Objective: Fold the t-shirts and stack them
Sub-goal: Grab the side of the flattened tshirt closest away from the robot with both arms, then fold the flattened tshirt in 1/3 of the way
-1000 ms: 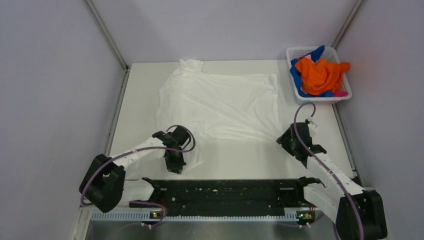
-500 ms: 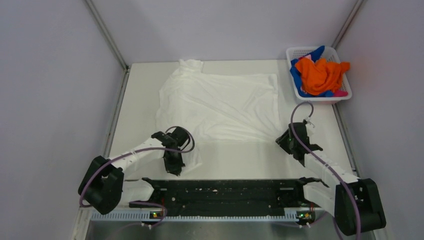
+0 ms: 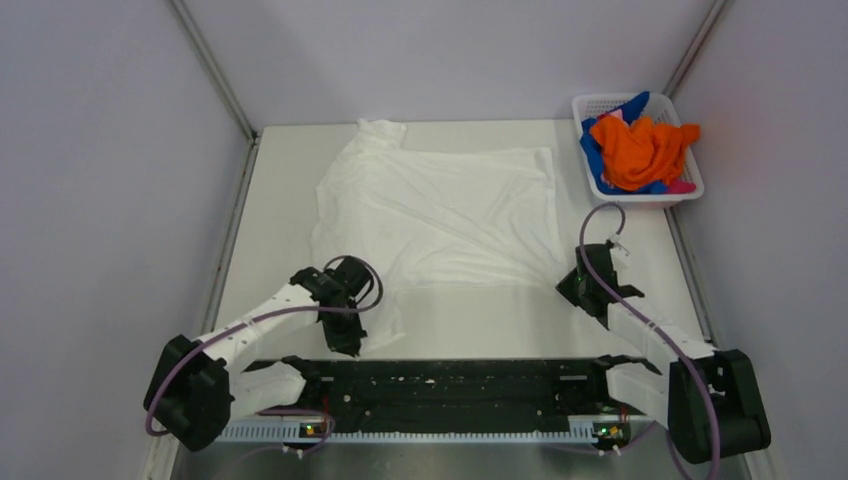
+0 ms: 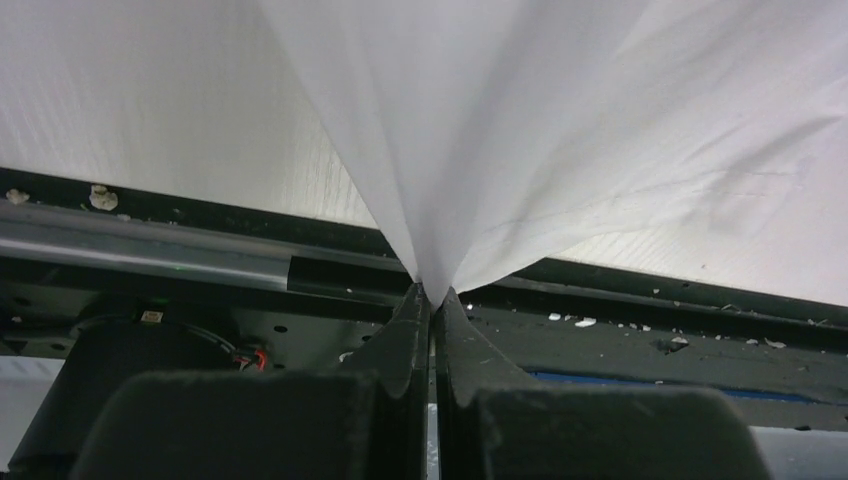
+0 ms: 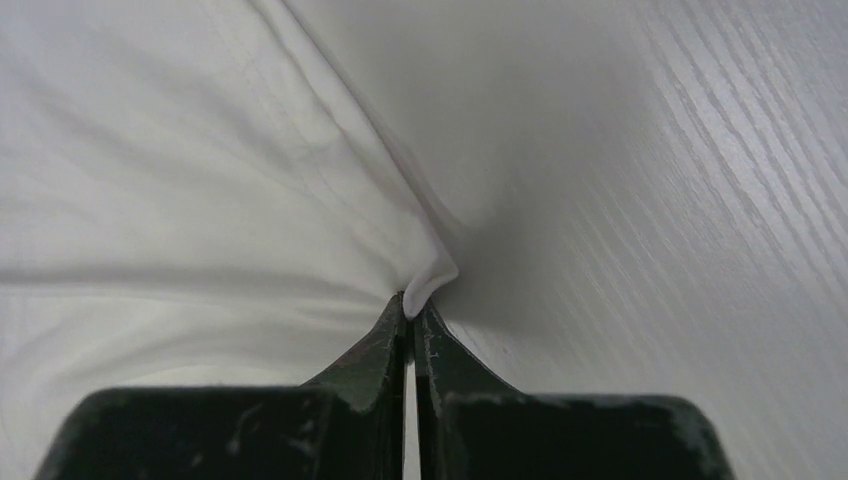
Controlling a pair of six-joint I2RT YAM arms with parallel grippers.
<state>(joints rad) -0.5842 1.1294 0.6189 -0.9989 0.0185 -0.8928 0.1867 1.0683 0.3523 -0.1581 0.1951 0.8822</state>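
A large white t-shirt (image 3: 440,215) lies spread on the table, one sleeve bunched at the far left. My left gripper (image 3: 345,338) is shut on its near left corner; the wrist view shows the cloth (image 4: 520,130) rising in a tent from the pinched tips (image 4: 432,296). My right gripper (image 3: 574,287) is shut on the near right corner, where a small fold of the cloth (image 5: 250,180) pokes out between the tips (image 5: 412,308). Orange (image 3: 642,150), blue (image 3: 592,160) and pink (image 3: 682,186) t-shirts are heaped in the basket.
The white lattice basket (image 3: 592,103) stands at the far right corner, beside the right wall. A black rail (image 3: 450,385) with the arm bases runs along the near edge, under the left gripper (image 4: 620,330). Bare tabletop (image 3: 480,315) lies between shirt and rail.
My right gripper has closed on the shirt's near right corner. The left arm has shifted a little to the left and nearer, still gripping its corner; the shirt's left edge pulled slightly.
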